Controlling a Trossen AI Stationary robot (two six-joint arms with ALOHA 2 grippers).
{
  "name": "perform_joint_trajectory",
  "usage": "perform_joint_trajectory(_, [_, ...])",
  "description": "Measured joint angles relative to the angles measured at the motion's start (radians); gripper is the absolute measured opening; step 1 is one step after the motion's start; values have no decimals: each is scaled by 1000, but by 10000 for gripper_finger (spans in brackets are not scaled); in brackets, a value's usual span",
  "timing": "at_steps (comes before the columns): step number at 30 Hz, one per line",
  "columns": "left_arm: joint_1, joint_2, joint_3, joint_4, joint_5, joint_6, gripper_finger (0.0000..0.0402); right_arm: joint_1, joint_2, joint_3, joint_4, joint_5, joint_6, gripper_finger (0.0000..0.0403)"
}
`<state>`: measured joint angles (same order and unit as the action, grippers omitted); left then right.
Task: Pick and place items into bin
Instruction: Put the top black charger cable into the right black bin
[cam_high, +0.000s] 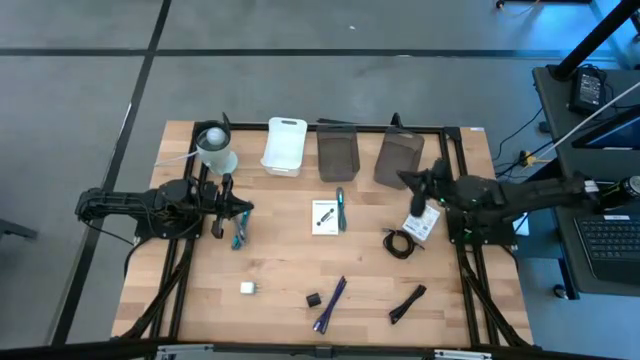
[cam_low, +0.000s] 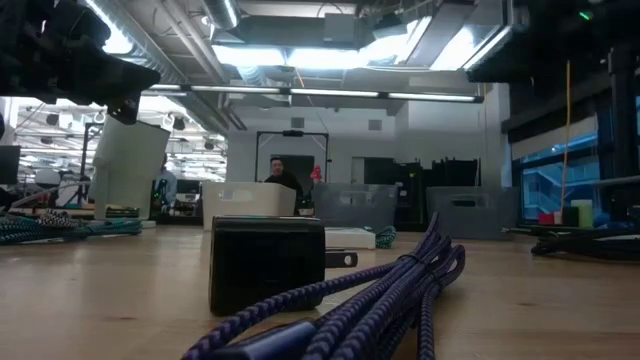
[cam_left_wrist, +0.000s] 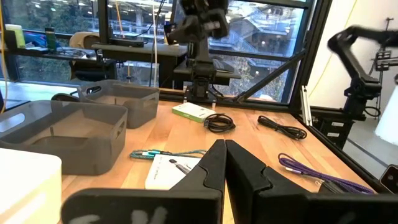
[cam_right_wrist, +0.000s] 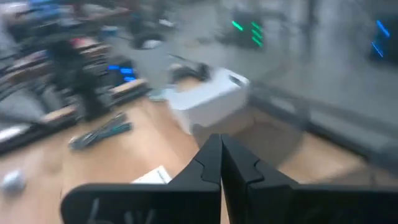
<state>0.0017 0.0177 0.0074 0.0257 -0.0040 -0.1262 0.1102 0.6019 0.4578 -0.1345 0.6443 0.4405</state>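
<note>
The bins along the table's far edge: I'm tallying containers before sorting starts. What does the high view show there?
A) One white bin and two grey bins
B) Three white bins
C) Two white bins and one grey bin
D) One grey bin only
A: the high view shows one white bin with two grey bins beside it in a row at the far edge.

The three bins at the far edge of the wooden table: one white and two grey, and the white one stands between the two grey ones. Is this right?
Not quite. There are three bins at the far edge, one white plastic bin and two grey plastic bins, but the white one stands at the end of the row, toward the left arm, not between the grey ones. The high view shows it.
</note>
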Motion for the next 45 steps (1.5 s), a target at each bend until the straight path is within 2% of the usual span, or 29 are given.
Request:
perform_joint_trajectory(4, [0,0,0,0,0,0,4,-5,230,223,-292,-13,291,1])
perform_joint_trajectory(7, [0,0,0,0,0,0,4,-5,390,380,-515,-48,451,1])
perform_joint_trajectory(11, [0,0,0,0,0,0,4,-5,563,552,-783,-169,629,1])
perform_joint_trajectory(16, [0,0,0,0,-3,105,4,-4,689,648,-958,-347,852,9])
perform_joint_trajectory(23, [0,0,0,0,-3,145,4,22,763,596,-990,-542,1114,11])
perform_joint_trajectory(30, [0,0,0,0,-3,131,4,124,786,487,-968,-692,1380,12])
perform_joint_trajectory(37, [0,0,0,0,-3,130,4,221,786,372,-818,-702,1560,26])
perform_joint_trajectory(45, [0,0,0,0,-4,131,4,269,786,242,-631,-698,1719,119])
